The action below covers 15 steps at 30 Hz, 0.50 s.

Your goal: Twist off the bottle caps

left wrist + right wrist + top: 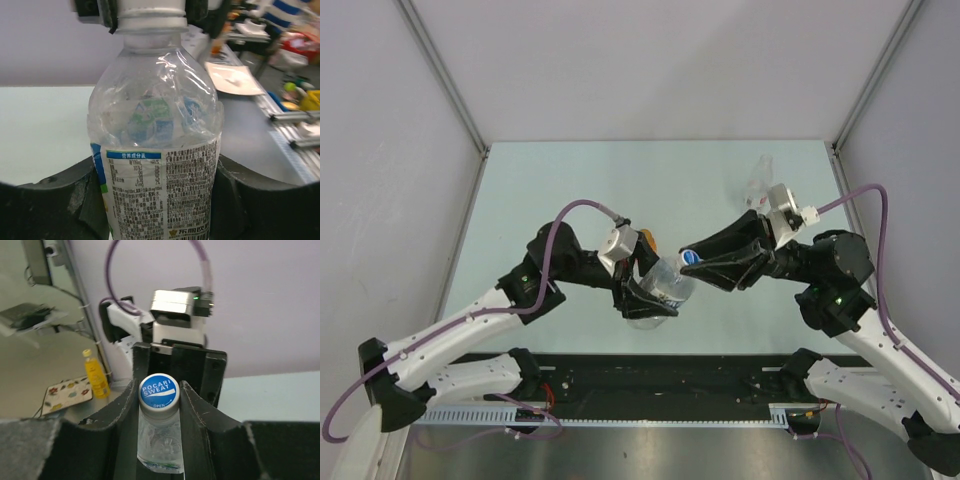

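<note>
My left pincer is clenched around the body of the clear plastic bottle, one dark finger pressed against each side of its label. The bottle is over the near middle of the table, between my two arms. It is tilted: its long axis runs from the base, toward the table's near edge, up to the neck, which points toward the far right, at my right arm. I cannot tell whether the base touches the table.

My right pincer is clenched on the white round screw cap with a blue top, its two fingers touching the cap's rim on opposite sides. From my right wrist the cap faces me flat on, a blue disc with white lettering inside a white edge, seated on the neck.

The bottle's wall is thin and see-through, dented and creased around the shoulder. Its label is white with a blue band and dense small print, and it wraps the lower body.

The squat orange bottle is just beside my left wrist, on its far side, mostly hidden. The slim clear bottle is well apart, near the table's far right corner; I cannot tell whether it stands or lies.
</note>
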Each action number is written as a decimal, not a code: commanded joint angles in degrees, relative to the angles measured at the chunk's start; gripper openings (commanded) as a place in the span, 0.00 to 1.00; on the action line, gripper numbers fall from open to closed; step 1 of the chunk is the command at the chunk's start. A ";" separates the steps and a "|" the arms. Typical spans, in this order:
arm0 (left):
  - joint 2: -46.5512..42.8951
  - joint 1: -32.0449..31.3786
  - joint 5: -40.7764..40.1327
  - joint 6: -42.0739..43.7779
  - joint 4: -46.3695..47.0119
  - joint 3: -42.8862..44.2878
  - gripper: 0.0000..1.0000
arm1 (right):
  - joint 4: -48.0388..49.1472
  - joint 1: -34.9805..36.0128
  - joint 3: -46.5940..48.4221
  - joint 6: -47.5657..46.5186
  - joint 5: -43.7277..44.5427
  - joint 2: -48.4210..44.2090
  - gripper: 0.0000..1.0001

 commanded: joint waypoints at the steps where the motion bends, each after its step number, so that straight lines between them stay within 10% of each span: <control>1: 4.15 -0.15 20.79 -5.22 5.72 3.30 0.00 | 3.95 0.39 -1.07 2.07 -15.14 2.56 0.00; 8: 7.13 1.35 28.61 -12.05 14.75 4.18 0.00 | 5.80 0.48 -1.07 3.92 -23.59 2.38 0.00; 15: 12.76 1.35 33.19 -37.23 46.86 1.81 0.00 | 5.54 0.66 -1.16 3.48 -28.87 2.65 0.00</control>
